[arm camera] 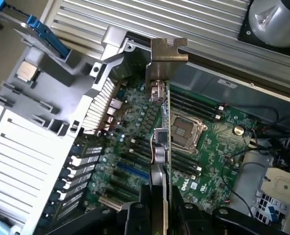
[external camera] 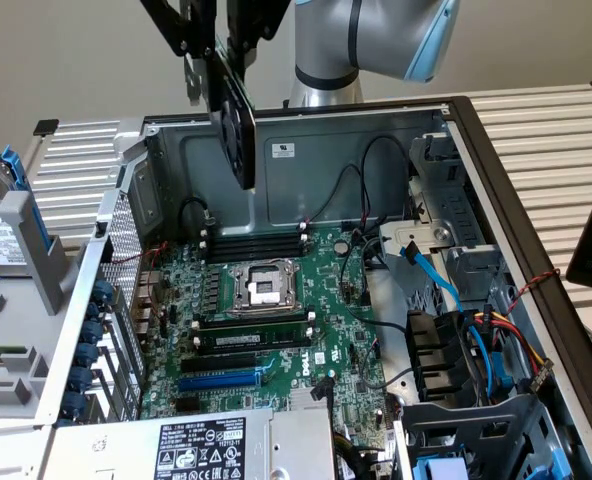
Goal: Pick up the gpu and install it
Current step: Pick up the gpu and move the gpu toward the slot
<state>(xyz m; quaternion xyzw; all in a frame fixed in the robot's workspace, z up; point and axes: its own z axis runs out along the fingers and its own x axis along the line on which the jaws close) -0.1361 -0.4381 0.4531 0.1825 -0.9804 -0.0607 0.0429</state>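
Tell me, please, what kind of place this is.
Likely a robotics lab bench for computer assembly: an open desktop case with its motherboard exposed, and a robot arm whose pincer holds the gpu above it.

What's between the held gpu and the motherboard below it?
Only open air: in the exterior view the gpu, held by the gripper, hangs above the motherboard with nothing in between.

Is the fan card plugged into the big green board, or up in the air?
Up in the air. The gpu hangs in the gripper above the open case, well clear of the motherboard.
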